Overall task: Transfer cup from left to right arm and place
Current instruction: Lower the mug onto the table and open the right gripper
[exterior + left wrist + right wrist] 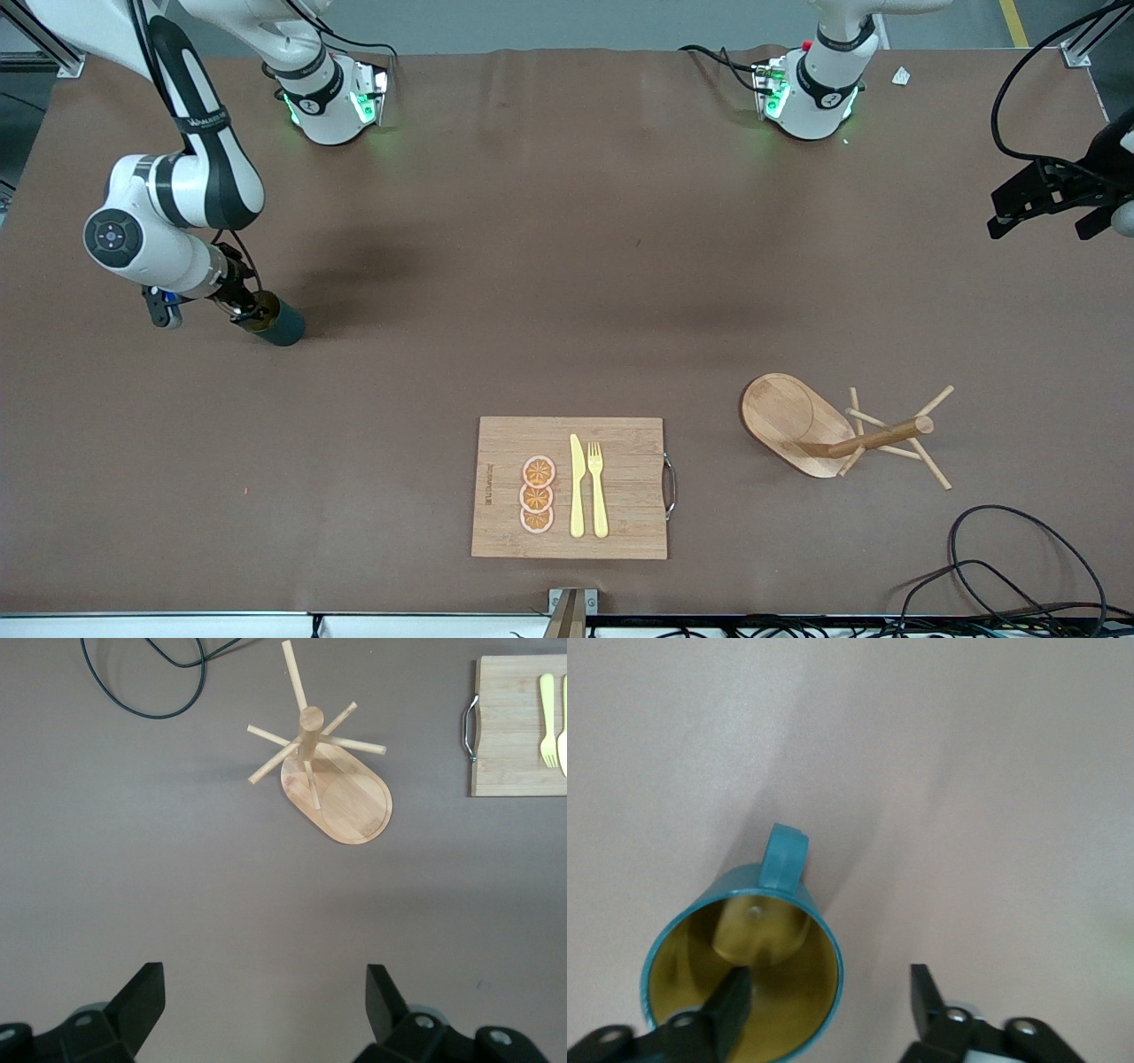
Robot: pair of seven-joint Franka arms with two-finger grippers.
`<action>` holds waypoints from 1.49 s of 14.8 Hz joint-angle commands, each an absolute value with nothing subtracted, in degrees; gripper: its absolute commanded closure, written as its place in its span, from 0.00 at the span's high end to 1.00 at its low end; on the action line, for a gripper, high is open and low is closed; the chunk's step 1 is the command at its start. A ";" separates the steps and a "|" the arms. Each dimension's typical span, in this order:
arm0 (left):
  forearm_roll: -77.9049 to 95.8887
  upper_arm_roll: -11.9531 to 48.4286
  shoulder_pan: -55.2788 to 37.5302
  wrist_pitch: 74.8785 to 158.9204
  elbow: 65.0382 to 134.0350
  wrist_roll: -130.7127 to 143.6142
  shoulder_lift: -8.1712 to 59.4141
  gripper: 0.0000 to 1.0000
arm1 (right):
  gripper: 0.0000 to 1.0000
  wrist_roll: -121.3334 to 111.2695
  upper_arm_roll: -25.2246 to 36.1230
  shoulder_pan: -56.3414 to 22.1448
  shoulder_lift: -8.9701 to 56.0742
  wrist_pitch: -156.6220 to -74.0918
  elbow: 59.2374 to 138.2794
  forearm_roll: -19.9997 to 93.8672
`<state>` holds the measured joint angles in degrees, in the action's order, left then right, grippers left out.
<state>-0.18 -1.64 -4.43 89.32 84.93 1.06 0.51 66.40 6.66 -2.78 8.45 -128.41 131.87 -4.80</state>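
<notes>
one cup (276, 324), three orange slices (537, 494), one knife (577, 486), one fork (598, 488)

The right gripper (251, 310) meets the rim of the dark teal cup (276, 322) near the right arm's end of the worktop, the left gripper (1045, 208) hangs at the left arm's edge, and a bamboo cutting board (620, 523) lies at the camera-side edge beside a wooden mug tree (819, 431).
</notes>
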 commanded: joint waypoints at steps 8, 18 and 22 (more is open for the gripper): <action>-0.44 -1.76 -4.57 90.62 83.58 1.23 2.64 1.00 | 1.00 19.13 5.71 -0.44 5.19 -102.85 110.85 -5.45; -0.53 -1.76 -4.48 90.26 83.58 1.14 1.93 1.00 | 1.00 -6.24 5.71 0.79 5.62 -90.36 91.51 -5.01; -0.53 -1.93 -4.39 89.91 83.58 1.14 1.76 1.00 | 1.00 -6.33 5.45 0.35 5.80 -86.58 86.67 -2.73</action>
<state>-0.18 -1.72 -4.41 90.74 84.16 1.08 2.18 -5.46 6.36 -0.20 5.54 -88.59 89.09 -4.21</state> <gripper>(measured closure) 0.000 0.000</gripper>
